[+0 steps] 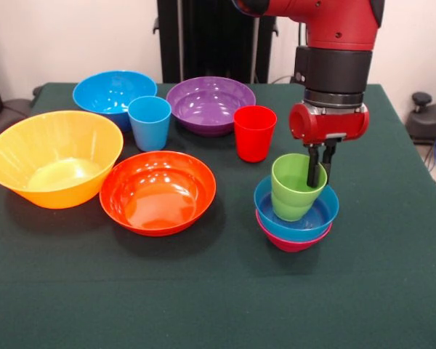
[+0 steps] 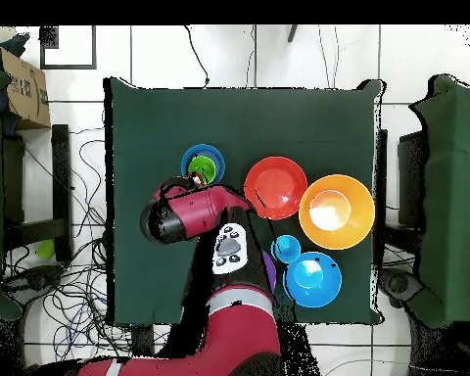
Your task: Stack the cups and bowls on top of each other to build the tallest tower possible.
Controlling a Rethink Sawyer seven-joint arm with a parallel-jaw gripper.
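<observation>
Gripper [image 1: 319, 171] positioned at the rim of the lime green cup [image 1: 293, 190], fingers narrowly set and closed across the cup wall, one inside and one outside. Cup seated upright in the small blue bowl [image 1: 299, 216], itself nested in the small magenta bowl [image 1: 289, 241]; this three-piece tower located on the green table [image 1: 218, 305], right of centre in the front view. In the overhead view, same stack [image 2: 202, 163] partly covered by the arm.

Remaining ware unstacked and apart from the tower:
- Red cup [image 1: 254, 132] upright, just behind the stack.
- Red-orange bowl [image 1: 158, 191] left of the stack, touching or nearly touching the very large yellow-orange bowl [image 1: 54, 156].
- Light blue cup [image 1: 150, 122] upright, in front of the large blue bowl [image 1: 113, 93].
- Purple bowl [image 1: 210, 104] between the large blue bowl and the red cup, at the far side.

All bowls open side up.
</observation>
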